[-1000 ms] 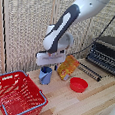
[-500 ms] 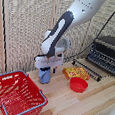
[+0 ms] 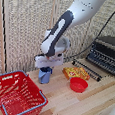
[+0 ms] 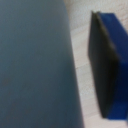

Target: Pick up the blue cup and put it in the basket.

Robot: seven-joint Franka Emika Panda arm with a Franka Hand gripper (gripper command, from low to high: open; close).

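Observation:
The light-blue cup (image 3: 44, 78) stands upright on the wooden table, just to the exterior view's right of the red mesh basket (image 3: 9, 96). My gripper (image 3: 45, 71) hangs straight down over the cup with its fingers at the rim. In the wrist view the cup's blue-grey wall (image 4: 35, 65) fills half the picture. One dark-blue fingertip (image 4: 107, 65) stands beside it, with a strip of bare table between them. The other finger is hidden. The gripper looks open around the cup.
A shallow red bowl (image 3: 79, 84) and an orange-yellow packet (image 3: 76, 73) lie to the exterior view's right of the cup. A toaster oven (image 3: 106, 54) with a wire rack (image 3: 90, 69) stands at the back right. A slatted wall is behind.
My gripper has moved slightly toward the exterior view's left and come down onto the cup. The cup and the basket have not moved.

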